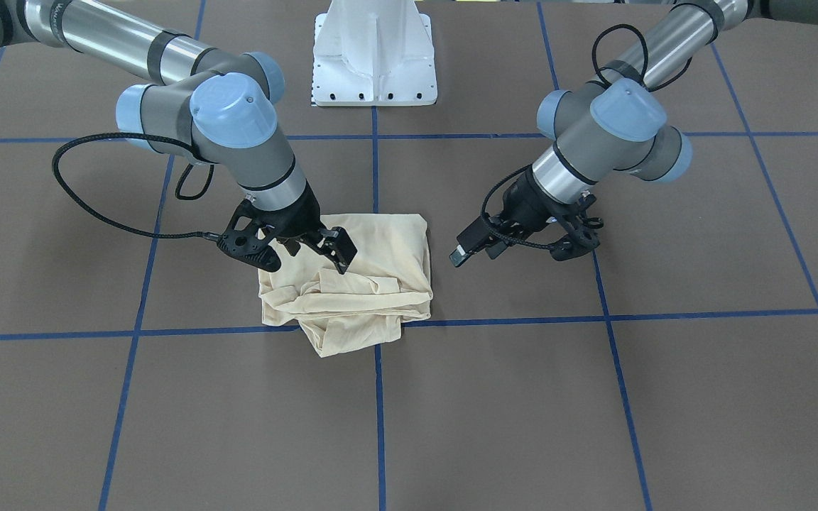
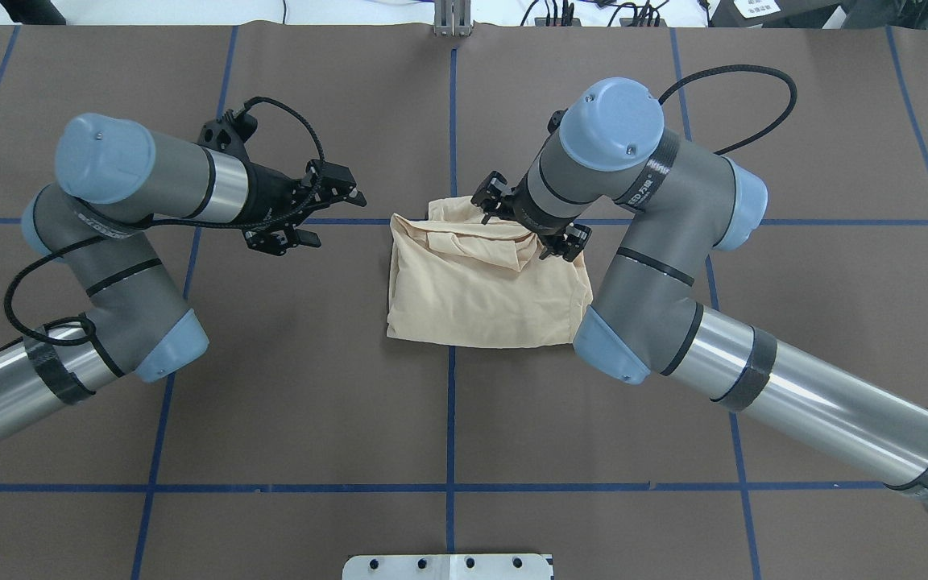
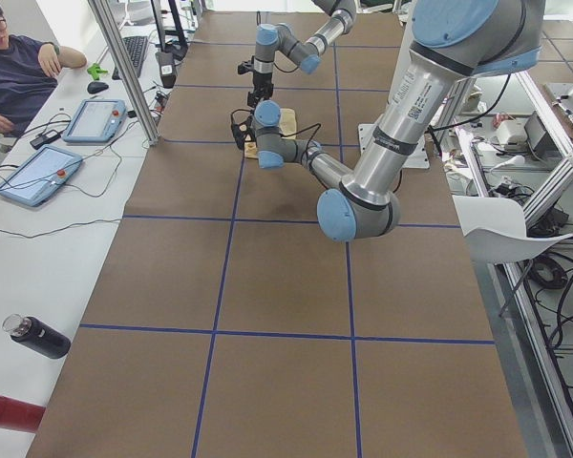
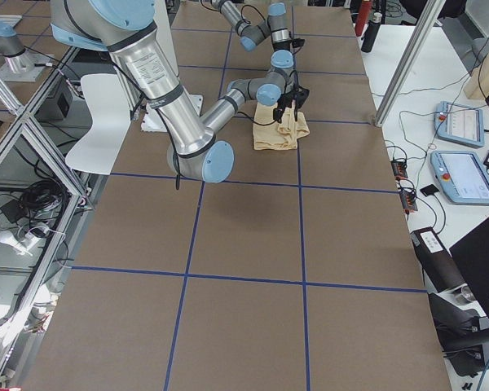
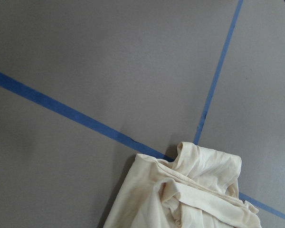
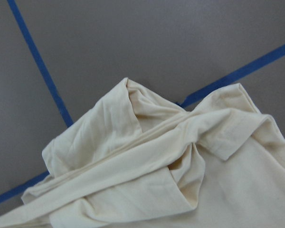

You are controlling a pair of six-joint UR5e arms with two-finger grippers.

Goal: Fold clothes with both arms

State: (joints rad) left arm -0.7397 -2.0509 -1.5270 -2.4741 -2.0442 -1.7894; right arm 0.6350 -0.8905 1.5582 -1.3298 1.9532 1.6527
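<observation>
Centrally, folded cream shirt (image 2: 480, 290) rumpled across a blue tape line (image 2: 450, 419), bare brown mat (image 2: 311, 403) all round, right gripper (image 1: 317, 252) spread wide above it, left gripper (image 2: 315, 213) gaping alongside, apart, shirt's print hidden.

you've got one cream shirt (image 2: 472, 298) on one desk (image 2: 287, 419), two arms (one left arm (image 2: 109, 274), one right arm (image 2: 657, 266)), one white pedestal (image 1: 373, 64), two tablets (image 3: 97, 119) (image 3: 36, 175), one black bottle (image 3: 36, 336), one red bottle (image 3: 5, 412).
</observation>
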